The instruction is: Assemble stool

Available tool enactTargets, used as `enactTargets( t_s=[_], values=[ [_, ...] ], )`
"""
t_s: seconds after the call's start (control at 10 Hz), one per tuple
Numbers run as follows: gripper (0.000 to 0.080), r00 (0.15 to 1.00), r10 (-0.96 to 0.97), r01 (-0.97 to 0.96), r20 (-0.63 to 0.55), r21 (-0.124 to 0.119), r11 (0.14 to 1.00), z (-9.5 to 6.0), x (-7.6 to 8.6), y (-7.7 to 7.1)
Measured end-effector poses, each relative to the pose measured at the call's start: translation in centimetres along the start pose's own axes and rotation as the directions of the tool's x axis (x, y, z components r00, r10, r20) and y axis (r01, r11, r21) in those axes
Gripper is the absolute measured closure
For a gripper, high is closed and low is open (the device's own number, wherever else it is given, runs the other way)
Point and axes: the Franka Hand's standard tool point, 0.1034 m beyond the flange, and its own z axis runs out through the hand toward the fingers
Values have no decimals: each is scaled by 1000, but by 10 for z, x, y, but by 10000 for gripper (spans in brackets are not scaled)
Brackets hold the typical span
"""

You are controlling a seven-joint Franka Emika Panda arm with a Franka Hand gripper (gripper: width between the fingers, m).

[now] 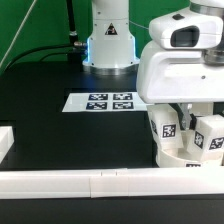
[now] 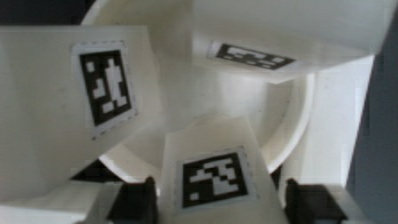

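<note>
The white seat drum [image 1: 183, 156] lies at the exterior view's right, against the front rail. Two tagged white legs [image 1: 165, 126] [image 1: 211, 135] stand up from it. My gripper [image 1: 188, 122] comes down on the right-hand one, right over the drum. In the wrist view the gripper [image 2: 217, 198] is shut on that right-hand leg [image 2: 215, 175], with a dark finger [image 2: 135, 202] on either side of it. Two other legs [image 2: 103, 88] [image 2: 254, 55] and the seat's curved white surface [image 2: 317, 120] lie beyond it.
The marker board [image 1: 110, 102] lies flat on the black table near the arm's base [image 1: 108, 45]. A long white rail [image 1: 90, 183] runs along the front edge. A white block [image 1: 5, 140] sits at the exterior view's left edge.
</note>
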Motion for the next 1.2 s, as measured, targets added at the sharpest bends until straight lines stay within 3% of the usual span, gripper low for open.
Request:
enactTargets(
  t_s=[0.5,0.7,0.8,1.2],
  values=[
    [453,860,510,-509,-20,27,860,-1,10,14],
    [453,701,713,-711,-14,57,701,0,13,20],
    [453,644,764,-763,-19,48,644,0,14,21],
    [452,392,920,-918,-1,58,392,1,10,29]
  ],
)
